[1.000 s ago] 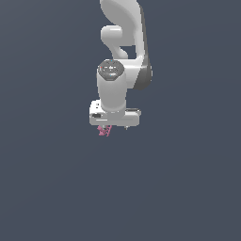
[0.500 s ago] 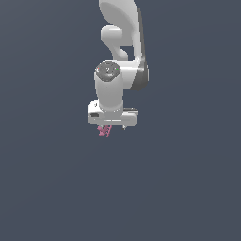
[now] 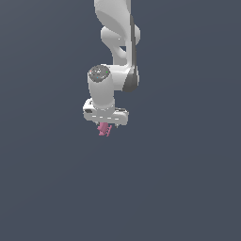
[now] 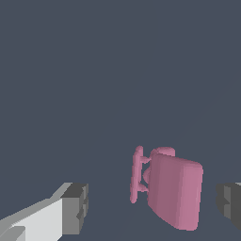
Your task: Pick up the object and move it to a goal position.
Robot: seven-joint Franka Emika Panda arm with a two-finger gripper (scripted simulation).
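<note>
The object [image 3: 104,129] is a small pink jagged item directly below the white gripper [image 3: 105,125] in the exterior view. The wrist view shows the object [image 4: 174,193] as a rounded pink block with a thin pink bracket on one side. It lies between the two grey fingertips [image 4: 77,207], nearer the right one, with a visible gap on each side. The gripper [image 4: 153,203] is open and neither fingertip touches the object.
A plain dark grey-blue surface fills both views. The white arm [image 3: 117,42] rises above the gripper toward the top of the exterior view.
The wrist and gripper have shifted slightly toward the exterior view's left and a little lower. The pink object has stayed in nearly the same spot under the gripper.
</note>
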